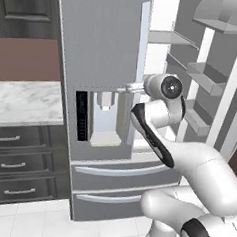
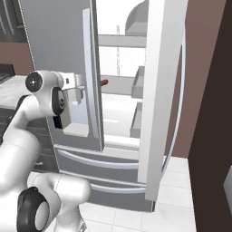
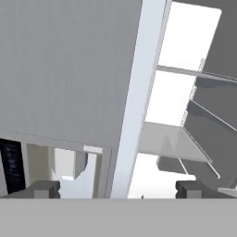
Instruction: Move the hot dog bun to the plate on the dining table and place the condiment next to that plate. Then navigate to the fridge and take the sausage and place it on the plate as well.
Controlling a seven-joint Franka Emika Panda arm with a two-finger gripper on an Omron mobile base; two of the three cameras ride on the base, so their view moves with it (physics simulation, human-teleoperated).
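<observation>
The arm reaches forward, its end effector (image 3: 118, 189) spread wide, empty.

Fridge (image 1: 101, 64) fills centre of frame, grey stainless, left door shut with water dispenser panel (image 1: 103, 117) mid-frame, two bottom drawers (image 1: 121, 183) below. Right door swung open at right of frame, door shelves (image 1: 206, 79) showing, white interior between. White arm (image 1: 187, 160) rises from lower right, wrist at the left door's right edge. Marble counter (image 1: 24, 101) at left, dark drawers (image 1: 17, 166) under it. White tiled floor (image 1: 58, 224) along the bottom.
</observation>
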